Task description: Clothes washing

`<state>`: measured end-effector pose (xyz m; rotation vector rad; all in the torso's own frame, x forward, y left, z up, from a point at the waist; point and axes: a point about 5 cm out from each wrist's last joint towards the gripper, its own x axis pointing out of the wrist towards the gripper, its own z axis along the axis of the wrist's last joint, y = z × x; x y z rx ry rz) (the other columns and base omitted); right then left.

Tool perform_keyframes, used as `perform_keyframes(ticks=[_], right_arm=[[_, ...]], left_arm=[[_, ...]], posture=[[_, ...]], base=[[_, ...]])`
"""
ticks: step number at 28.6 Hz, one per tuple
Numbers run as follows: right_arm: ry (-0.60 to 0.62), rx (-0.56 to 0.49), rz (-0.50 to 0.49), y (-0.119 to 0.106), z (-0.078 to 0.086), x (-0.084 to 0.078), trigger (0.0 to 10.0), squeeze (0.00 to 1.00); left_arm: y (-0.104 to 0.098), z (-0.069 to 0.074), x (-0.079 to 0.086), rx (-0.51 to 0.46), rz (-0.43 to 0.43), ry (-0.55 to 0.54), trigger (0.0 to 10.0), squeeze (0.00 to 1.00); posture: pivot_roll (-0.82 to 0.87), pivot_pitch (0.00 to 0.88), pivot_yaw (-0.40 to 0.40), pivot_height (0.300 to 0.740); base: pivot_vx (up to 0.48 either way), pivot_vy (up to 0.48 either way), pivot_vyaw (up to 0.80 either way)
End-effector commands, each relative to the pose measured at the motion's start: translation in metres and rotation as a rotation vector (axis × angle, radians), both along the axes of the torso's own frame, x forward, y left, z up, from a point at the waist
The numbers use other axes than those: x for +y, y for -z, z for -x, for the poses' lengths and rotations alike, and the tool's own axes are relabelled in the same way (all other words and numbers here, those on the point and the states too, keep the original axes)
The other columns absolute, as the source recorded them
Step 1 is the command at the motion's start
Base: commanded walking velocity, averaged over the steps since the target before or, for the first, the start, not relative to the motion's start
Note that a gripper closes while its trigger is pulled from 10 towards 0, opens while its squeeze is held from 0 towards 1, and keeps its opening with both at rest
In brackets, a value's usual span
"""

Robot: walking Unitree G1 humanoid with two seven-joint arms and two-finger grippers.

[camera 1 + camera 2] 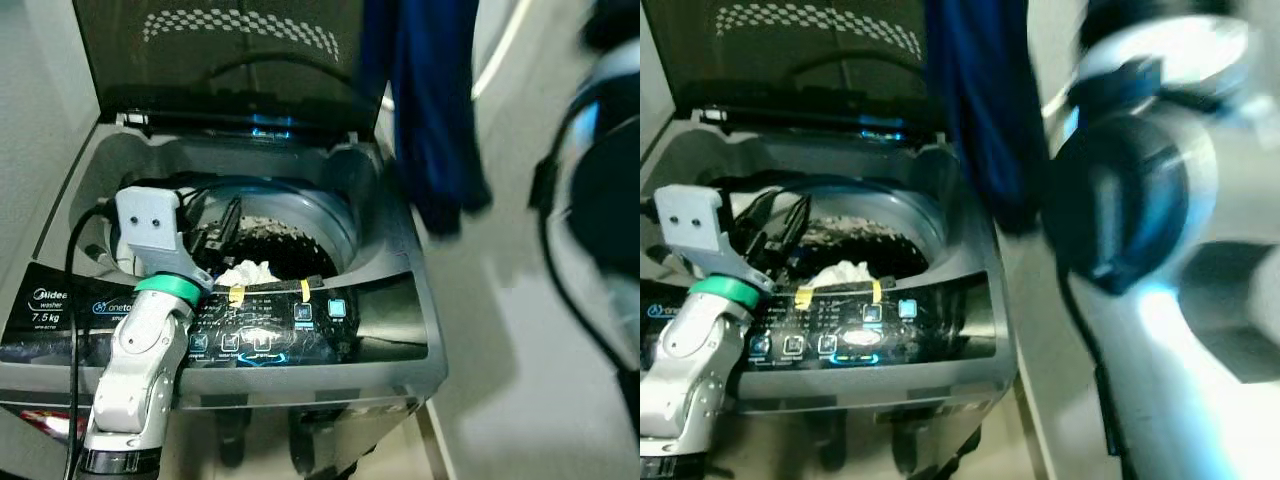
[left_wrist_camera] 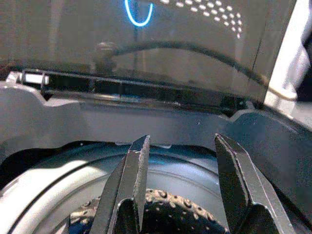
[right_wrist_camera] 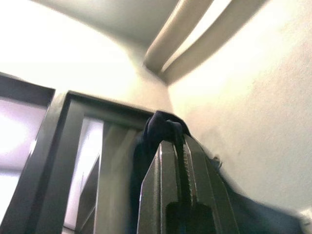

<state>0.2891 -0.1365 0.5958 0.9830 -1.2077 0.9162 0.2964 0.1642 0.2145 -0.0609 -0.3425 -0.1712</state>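
While the washer's lid [image 1: 220,50] is standing open, the right gripper [image 3: 179,141] is pinching a blue garment [image 1: 425,110] aloft for loading; the left gripper [image 2: 180,190] is hovering, fingers spread, over the drum [image 1: 300,235].

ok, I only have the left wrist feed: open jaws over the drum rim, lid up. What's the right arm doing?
Observer: The right gripper is raised high, jaws shut on a dark blue garment that hangs beside the open washing machine, to its right.
Operator: Anything in the drum already?
Observer: Yes, a white cloth lies at the drum's front edge, just behind the control panel.
Operator: Where's my left gripper relative to that cloth?
Observer: The left gripper hovers above the drum opening, left of the cloth, not touching it.
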Motion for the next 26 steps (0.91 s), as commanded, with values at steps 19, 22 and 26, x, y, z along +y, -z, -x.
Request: perform_keyframes(ticks=[19, 22, 26], right_arm=[[0.175, 0.582, 1.086, 0.256, -0.113, 0.120, 10.0, 0.00], [0.129, 0.545, 1.324, 0.279, -0.110, 0.123, 10.0, 0.00], [0.056, 0.420, 1.714, 0.311, -0.105, 0.109, 10.0, 0.00]], left_arm=[[0.006, 0.001, -0.005, 0.030, -0.020, 0.020, 10.0, 0.00], [0.007, 0.002, -0.005, 0.035, -0.025, 0.025, 10.0, 0.00], [0.008, 0.003, -0.005, 0.041, -0.038, 0.046, 10.0, 0.00]], posture=[[0.11, 0.012, -0.093, 0.740], [0.11, 0.012, -0.093, 0.740], [0.11, 0.017, -0.089, 0.740]], base=[[0.000, 0.000, 0.00], [0.000, 0.000, 0.00], [0.000, 0.000, 0.00]])
